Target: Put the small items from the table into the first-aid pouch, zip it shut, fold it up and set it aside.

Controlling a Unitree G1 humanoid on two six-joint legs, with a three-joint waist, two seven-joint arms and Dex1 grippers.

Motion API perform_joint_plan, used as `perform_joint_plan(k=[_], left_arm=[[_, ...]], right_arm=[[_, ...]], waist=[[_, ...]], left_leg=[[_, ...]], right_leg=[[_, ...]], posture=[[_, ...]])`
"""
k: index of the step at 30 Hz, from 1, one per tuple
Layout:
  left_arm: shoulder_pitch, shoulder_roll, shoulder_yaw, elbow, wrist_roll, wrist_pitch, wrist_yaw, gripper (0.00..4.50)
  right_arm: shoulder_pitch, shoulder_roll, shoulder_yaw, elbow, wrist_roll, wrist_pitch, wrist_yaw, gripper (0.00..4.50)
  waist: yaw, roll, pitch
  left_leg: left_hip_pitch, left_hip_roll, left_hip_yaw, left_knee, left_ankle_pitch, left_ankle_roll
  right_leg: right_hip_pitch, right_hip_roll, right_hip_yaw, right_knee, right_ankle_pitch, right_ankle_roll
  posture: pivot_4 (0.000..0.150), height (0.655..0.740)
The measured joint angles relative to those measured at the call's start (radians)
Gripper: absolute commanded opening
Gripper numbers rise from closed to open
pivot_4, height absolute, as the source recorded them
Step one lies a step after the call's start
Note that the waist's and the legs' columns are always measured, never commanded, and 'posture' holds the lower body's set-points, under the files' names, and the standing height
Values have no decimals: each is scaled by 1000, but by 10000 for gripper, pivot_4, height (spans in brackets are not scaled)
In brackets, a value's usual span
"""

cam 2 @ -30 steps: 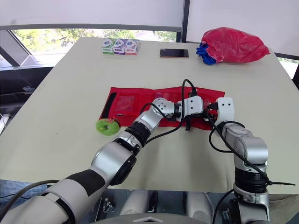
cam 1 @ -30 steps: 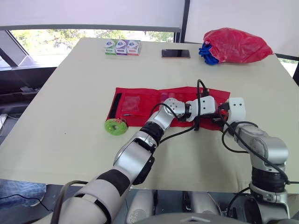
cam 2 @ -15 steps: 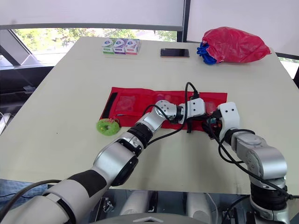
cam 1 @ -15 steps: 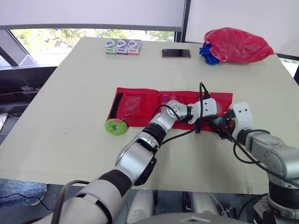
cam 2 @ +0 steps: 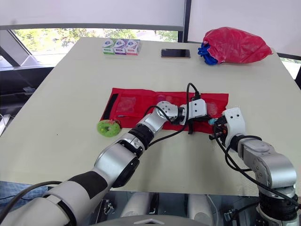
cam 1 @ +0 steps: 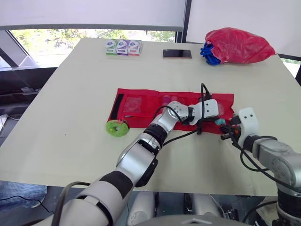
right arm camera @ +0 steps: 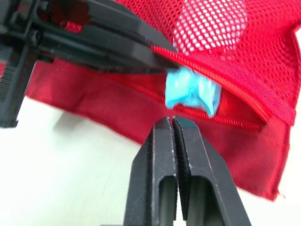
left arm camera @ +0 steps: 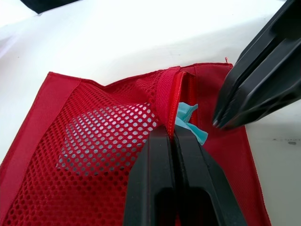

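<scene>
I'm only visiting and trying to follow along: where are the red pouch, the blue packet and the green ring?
red pouch point(cam 1: 143, 108), left eye view, its left half.
blue packet point(right arm camera: 190, 89), right wrist view, part poking from the zip.
green ring point(cam 1: 113, 130), left eye view, its rim.

Left gripper point(left arm camera: 173, 132) and right gripper point(right arm camera: 172, 120) both closed

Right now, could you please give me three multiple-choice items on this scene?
1. Where is the green ring? A) inside the pouch B) on the table by the pouch's left end C) in a gripper
2. How many small boxes stand at the far edge? A) two B) five C) three
3. The left gripper is A) shut on the pouch's zip edge B) open C) shut on the ring
Answers: 1 B, it lies on bare table; 2 C, three side by side; 3 A, it pinches the zip lip.
</scene>
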Motion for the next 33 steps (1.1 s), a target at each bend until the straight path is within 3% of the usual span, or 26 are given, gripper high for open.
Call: perform_joint_plan(k=[13,20,30,33], left_arm=[[0,-2,3,-15,-10,1,-16,0],[1,-6,-4,-16,-10,1,-22,0],[0,-39,-3,-16,-15,27,-26,0],[-3,-47,1,-16,-26,53,-22,10931]], right_arm=[[-93,93,71,314,-123,-337,-55,328],[27,9,68,199,-107,-410,42,328],[295,-73,-151,-10,39,-551,233,328],[344,-75,-222,-16,95,-547,251,10314]], waist=[[1,1,0],[1,1,0],[2,1,0],[0,1,0]], left_leg=[[0,0,1,0,0,0],[0,0,1,0,0,0],[0,0,0,0,0,0],[0,0,0,0,0,0]], right_leg=[[0,0,0,0,0,0],[0,0,0,-1,0,0],[1,0,1,-1,0,0],[0,1,2,-1,0,0]], posture=[[1500,7400],[1500,7400],[1500,7400],[1500,7400]])
